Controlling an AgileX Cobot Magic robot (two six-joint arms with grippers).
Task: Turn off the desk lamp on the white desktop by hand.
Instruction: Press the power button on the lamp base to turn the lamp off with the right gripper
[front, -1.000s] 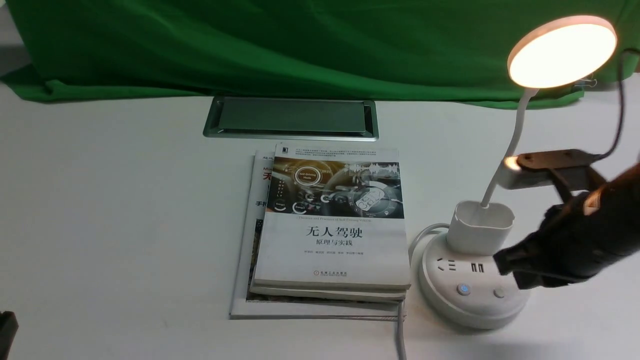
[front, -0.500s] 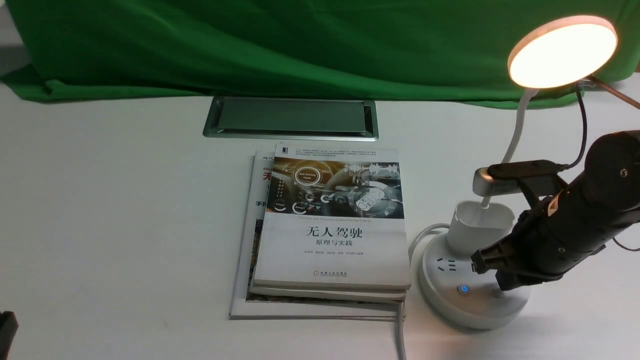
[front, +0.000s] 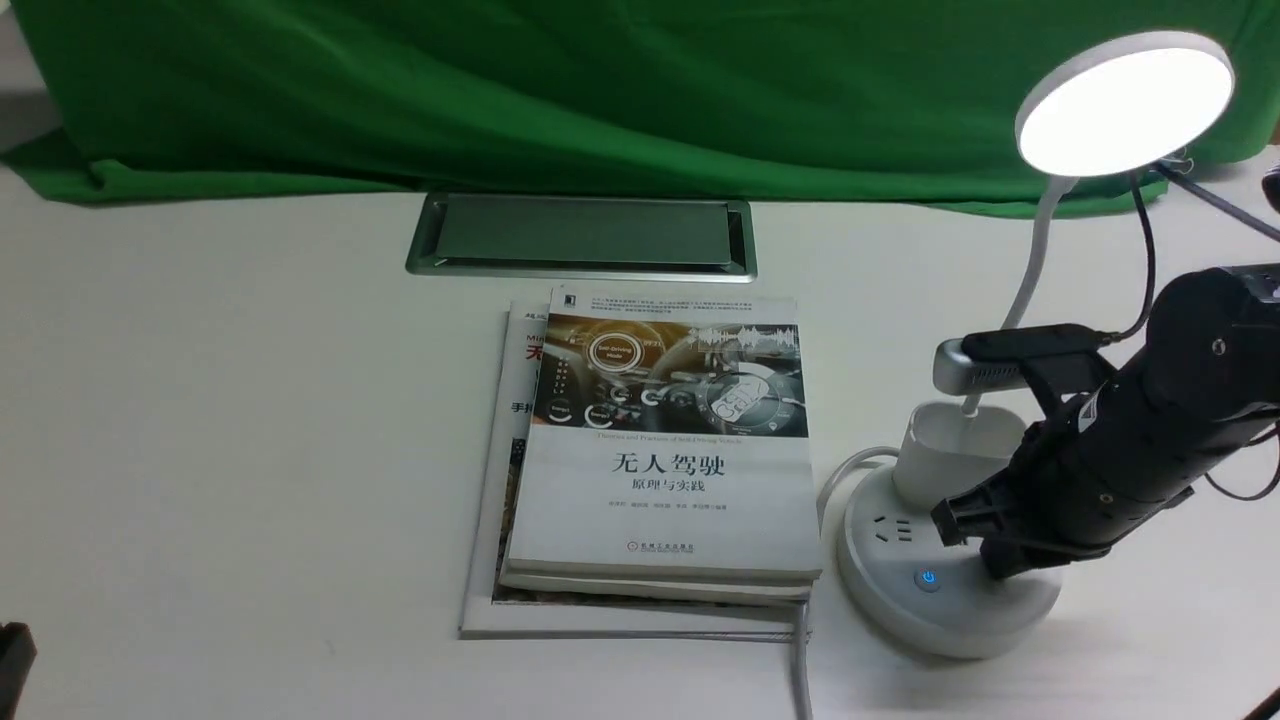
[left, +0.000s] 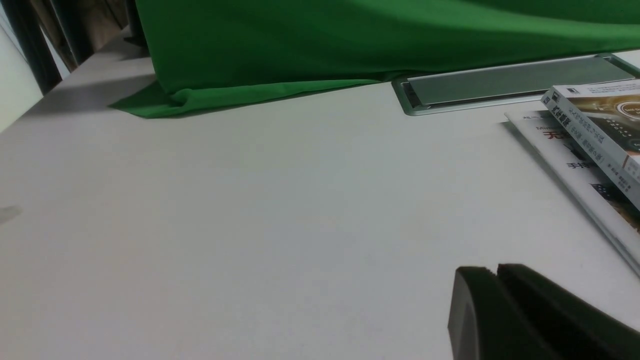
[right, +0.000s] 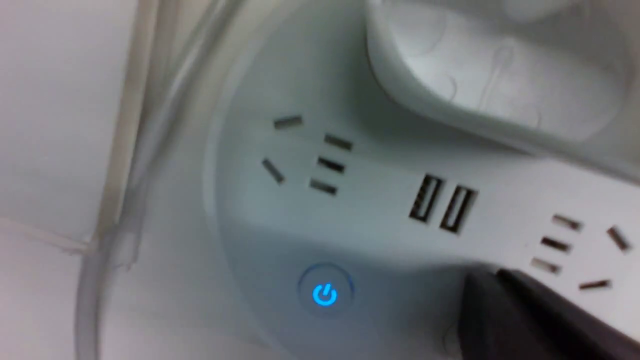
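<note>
White is the colour of the surface (front: 250, 420), which carries the whole layout. A green cloth (front: 600, 100) lies along its far edge. The desk lamp (front: 960, 600) stands toward the right edge of the surface, disc head raised near the far right corner and lit white.

Left of the lamp base, a stack of books (front: 665, 500) lies on the surface; a grey cable (front: 803, 660) runs between them.

The right tool (front: 990, 555) is clenched, holding nothing, with its tips over the near right part of the base. Contact with the button beneath cannot be confirmed. The left tool (left: 495, 272) is clenched and empty near the surface's near left corner.

Step in hand, as judged: pressing the lamp's button. Keep the fingertips together, centre them on the button, press straight down, then lift clear. Avoid sliding toward the blue-lit power button (front: 928, 580). The cup-shaped holder (front: 950, 450) stands close behind the tool; maintain clearance. Verify that the head goes dark; repeat if required.
</note>
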